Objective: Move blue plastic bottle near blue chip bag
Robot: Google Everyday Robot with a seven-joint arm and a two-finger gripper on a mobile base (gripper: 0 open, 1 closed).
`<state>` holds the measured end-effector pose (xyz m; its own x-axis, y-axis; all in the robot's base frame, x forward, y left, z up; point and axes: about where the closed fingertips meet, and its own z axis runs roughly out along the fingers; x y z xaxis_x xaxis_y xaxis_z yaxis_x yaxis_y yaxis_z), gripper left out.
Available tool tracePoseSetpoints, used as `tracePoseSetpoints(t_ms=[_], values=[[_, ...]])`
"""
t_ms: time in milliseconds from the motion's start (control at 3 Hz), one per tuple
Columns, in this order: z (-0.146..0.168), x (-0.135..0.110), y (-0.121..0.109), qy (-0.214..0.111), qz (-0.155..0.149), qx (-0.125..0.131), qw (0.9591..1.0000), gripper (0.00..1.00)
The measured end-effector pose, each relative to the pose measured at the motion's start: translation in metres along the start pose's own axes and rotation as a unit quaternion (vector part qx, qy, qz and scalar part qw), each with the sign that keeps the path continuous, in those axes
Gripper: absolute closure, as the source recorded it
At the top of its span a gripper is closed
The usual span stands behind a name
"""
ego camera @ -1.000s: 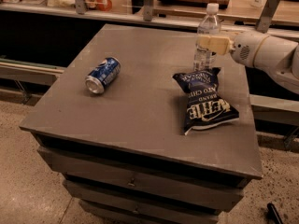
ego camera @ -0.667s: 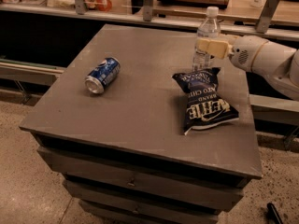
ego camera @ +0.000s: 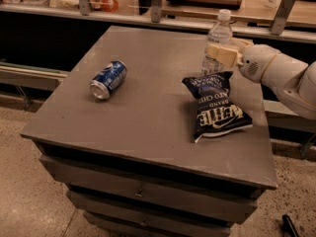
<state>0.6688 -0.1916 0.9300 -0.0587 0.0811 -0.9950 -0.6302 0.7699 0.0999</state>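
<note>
The claw [ego camera: 217, 52] is opening beside the upright bottle [ego camera: 219, 33] at its middle, with the chip bag [ego camera: 216, 107] lying close beside it and the can [ego camera: 108, 79] lying well away.

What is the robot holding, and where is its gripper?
Nothing; the end effector, at the table's far right, is opening beside the tall clear plastic white-capped bottle at its middle.

Cream jaws open beside the clear, white-capped bottle [ego camera: 218, 33]. Just beside them lies a navy bag [ego camera: 216, 107] with white lettering; well apart, a blue can [ego camera: 108, 79].
</note>
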Motion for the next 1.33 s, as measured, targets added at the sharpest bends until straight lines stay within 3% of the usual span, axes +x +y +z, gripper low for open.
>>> tracePoseSetpoints(t_ms=[333, 667, 1000, 1333], values=[[-0.008, -0.001, 0.001, -0.005, -0.018, -0.001, 0.9998, 0.15], [-0.02, -0.005, 0.001, -0.003, -0.032, 0.003, 0.9995, 0.0], [-0.034, -0.004, 0.0, 0.004, -0.036, 0.004, 0.9993, 0.0], [-0.055, -0.005, -0.008, 0.013, -0.039, 0.023, 0.9989, 0.0]])
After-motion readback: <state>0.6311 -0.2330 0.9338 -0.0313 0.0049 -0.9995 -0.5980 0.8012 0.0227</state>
